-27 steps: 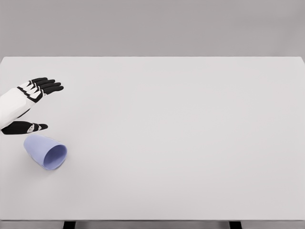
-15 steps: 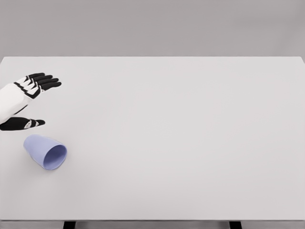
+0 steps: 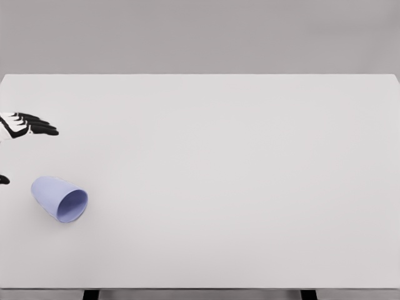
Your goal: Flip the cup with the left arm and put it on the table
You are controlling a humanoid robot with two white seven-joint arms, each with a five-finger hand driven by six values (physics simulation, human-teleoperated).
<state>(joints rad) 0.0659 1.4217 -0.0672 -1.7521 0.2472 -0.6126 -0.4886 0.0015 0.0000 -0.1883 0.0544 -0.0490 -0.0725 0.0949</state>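
Left hand at the edge, cup lying on its side

The left hand (image 3: pixel 25 125) shows part of its white shell and its black fingers, stretched flat and loose, grasping nothing, apart from the cup (image 3: pixel 60 199). The smooth, pale blue, tapered cup lies on the matte white tabletop (image 3: pixel 237 175), mouth facing lower right.

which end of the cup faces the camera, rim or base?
The rim. The cup lies on its side on the table, open mouth toward the lower right; its closed base points up-left, toward the left hand.
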